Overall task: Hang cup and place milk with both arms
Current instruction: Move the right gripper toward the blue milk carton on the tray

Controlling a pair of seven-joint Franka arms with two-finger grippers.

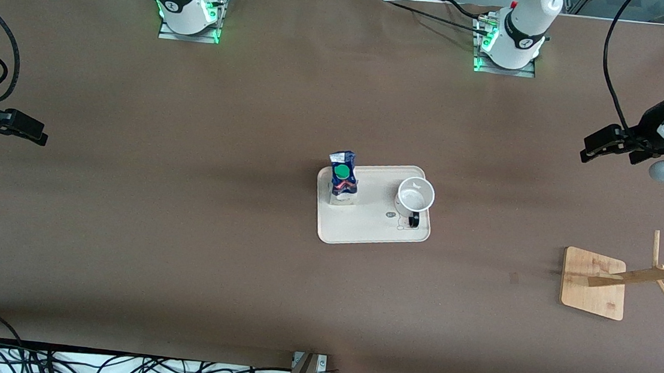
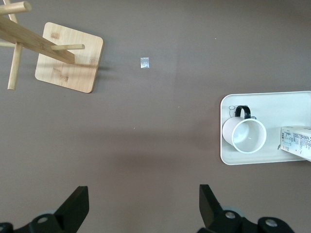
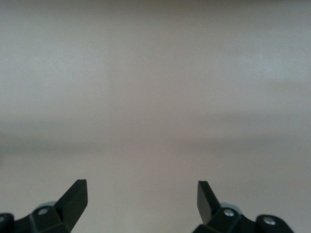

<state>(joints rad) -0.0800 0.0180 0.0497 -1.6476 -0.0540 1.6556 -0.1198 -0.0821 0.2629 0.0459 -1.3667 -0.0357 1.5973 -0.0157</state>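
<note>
The white cup (image 1: 415,195) stands upright on a cream tray (image 1: 364,234) at the table's middle, its black handle toward the front camera. The blue and white milk carton (image 1: 342,181) with a green cap stands on the same tray, toward the right arm's end. My left gripper (image 1: 591,149) is open and empty, up in the air over bare table at the left arm's end. Its wrist view shows the cup (image 2: 245,136), the tray (image 2: 228,104) and part of the milk carton (image 2: 295,141). My right gripper (image 1: 36,133) is open and empty over bare table at the right arm's end.
A wooden cup rack (image 1: 594,283) with slanted pegs stands at the left arm's end, nearer to the front camera than the tray; it also shows in the left wrist view (image 2: 69,58). A small scrap (image 2: 144,62) lies on the brown table.
</note>
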